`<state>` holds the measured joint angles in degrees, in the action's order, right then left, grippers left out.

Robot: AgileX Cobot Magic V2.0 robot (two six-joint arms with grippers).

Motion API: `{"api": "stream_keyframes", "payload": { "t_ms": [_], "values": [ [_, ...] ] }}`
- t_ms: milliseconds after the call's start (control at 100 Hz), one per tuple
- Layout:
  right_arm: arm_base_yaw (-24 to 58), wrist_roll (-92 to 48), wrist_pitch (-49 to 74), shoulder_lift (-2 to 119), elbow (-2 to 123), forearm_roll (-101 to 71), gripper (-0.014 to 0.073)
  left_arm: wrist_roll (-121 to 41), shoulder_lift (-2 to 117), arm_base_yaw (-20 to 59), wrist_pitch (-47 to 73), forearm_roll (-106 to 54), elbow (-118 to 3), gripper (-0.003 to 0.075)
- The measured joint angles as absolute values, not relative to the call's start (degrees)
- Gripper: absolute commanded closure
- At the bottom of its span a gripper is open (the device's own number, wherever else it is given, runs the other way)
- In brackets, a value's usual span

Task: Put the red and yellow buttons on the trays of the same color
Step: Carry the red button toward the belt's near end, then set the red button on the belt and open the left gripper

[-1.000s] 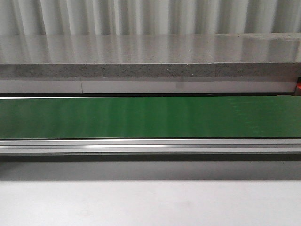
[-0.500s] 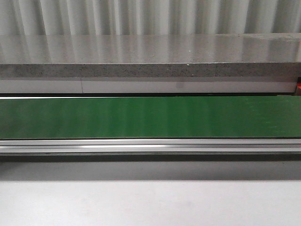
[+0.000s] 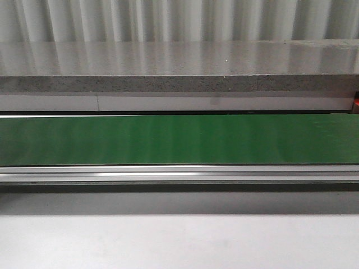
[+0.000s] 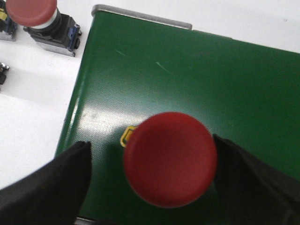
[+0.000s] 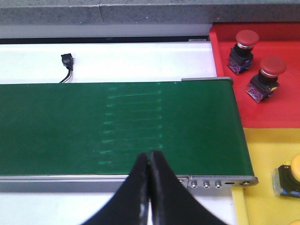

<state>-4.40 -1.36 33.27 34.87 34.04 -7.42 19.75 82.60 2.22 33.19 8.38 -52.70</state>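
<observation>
In the left wrist view a red button stands on the green conveyor belt near its end, a yellow bit of its base showing beside the cap. My left gripper is open around it; one finger stands apart from the cap and the other is at its edge. My right gripper is shut and empty over the belt's near rail. The red tray holds two red buttons. The yellow tray holds a yellow button. No gripper or button shows in the front view.
Another red button with a black body stands on the white table past the belt's end, with parts of others at the frame edge. A small black plug lies beyond the belt. The front view shows only the belt and a grey ledge.
</observation>
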Motion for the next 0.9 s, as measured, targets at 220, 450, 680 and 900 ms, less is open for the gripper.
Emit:
{"api": "stream_keyframes", "payload": {
  "t_ms": [220,450,680,900],
  "values": [
    [-4.4,-1.4,33.3,34.9,34.0,-7.4,0.0661,17.9,81.9,2.7,35.1,7.0,-54.7,0.0099],
    [-4.4,-1.4,33.3,34.9,34.0,-7.4,0.0661,16.3,77.2,5.3,36.5,6.4,-58.5,0.0099],
    [-4.4,-1.4,33.3,34.9,34.0,-7.4,0.0661,16.2,74.4,3.9,34.9,6.3,-59.0,0.0099],
    [-4.4,-1.4,33.3,34.9,34.0,-7.4,0.0661,16.2,75.8,-4.2,34.7,6.3,-59.0,0.0099]
  ]
}}
